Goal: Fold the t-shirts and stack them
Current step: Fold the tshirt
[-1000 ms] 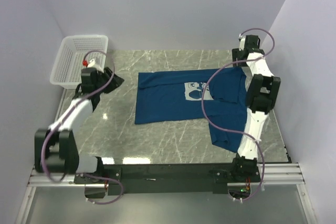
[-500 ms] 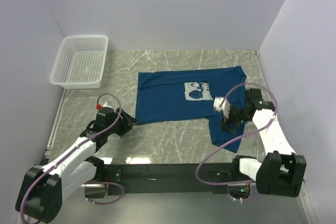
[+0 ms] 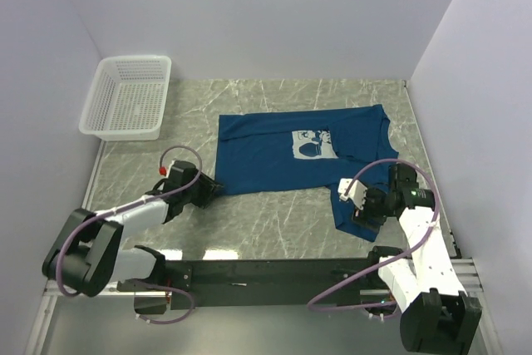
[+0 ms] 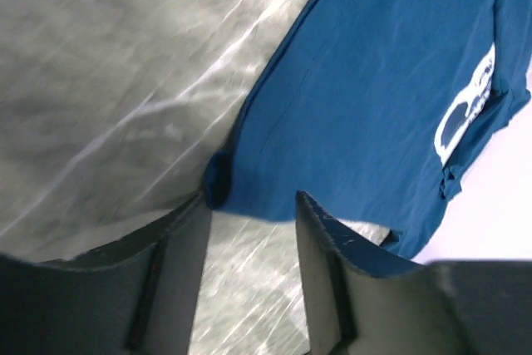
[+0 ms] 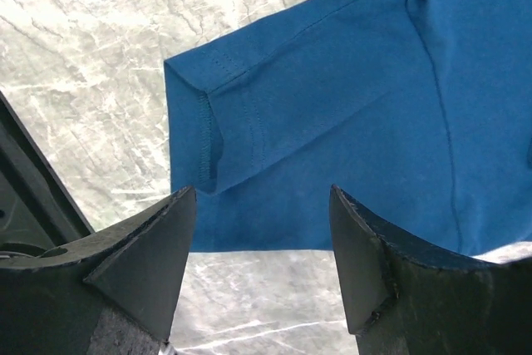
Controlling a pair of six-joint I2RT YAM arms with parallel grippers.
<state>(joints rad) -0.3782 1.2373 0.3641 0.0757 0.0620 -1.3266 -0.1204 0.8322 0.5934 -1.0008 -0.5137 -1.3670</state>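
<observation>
The dark blue t-shirt [image 3: 266, 160] lies flat on the marble table, its pale print [image 3: 314, 144] facing up and one sleeve trailing toward the near right. My left gripper [image 3: 212, 190] is low at the shirt's near-left corner. In the left wrist view that gripper [image 4: 249, 205] is open, and the rolled corner of the t-shirt [image 4: 218, 180] lies just past its left fingertip. My right gripper [image 3: 356, 205] hovers over the near-right sleeve. In the right wrist view it [image 5: 262, 197] is open, with the hem of the sleeve [image 5: 249, 130] lying between and ahead of its fingertips.
A white mesh basket [image 3: 129, 97] stands at the far left corner of the table. Walls close in the left, back and right sides. The black rail [image 3: 274, 270] with both arm bases runs along the near edge.
The left arm came down from a raised pose. The left gripper moved right to the shirt's near-left corner. The right gripper swung from the far right over the near sleeve.
</observation>
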